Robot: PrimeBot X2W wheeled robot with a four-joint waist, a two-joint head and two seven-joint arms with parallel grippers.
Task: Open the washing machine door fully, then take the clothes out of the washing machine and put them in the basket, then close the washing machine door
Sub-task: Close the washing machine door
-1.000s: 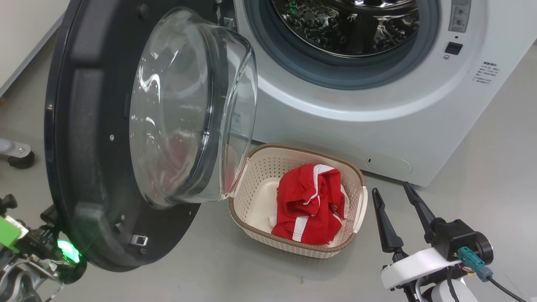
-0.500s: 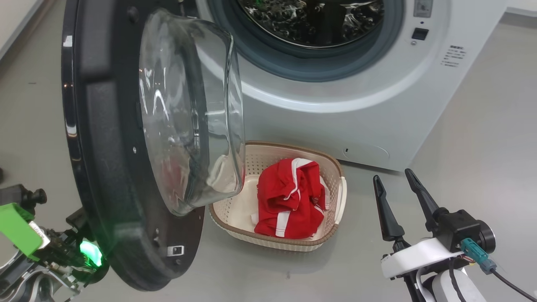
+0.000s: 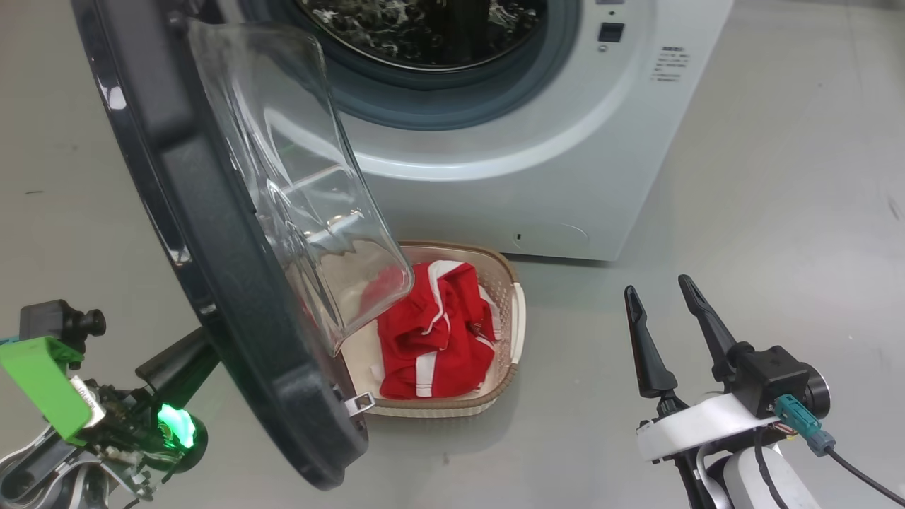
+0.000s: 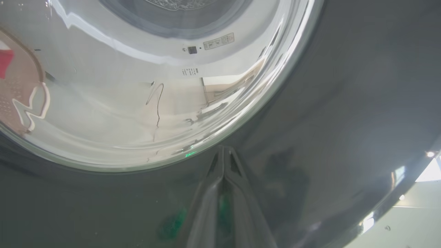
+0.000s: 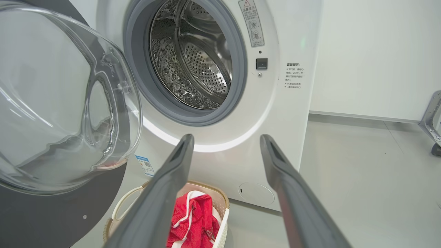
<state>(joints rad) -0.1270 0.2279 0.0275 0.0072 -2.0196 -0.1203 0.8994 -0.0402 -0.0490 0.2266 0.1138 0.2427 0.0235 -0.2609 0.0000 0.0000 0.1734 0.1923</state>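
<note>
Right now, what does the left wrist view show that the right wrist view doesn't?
Left wrist view: the shut left claw, tips at the glossy black outer face of the washing machine door. Right wrist view: the open right claw, holding nothing, the steel drum with nothing seen in it, and a blue label sticker. Both: the door's glass bowl, the white front of the washing machine, and the basket with the red clothes.
</note>
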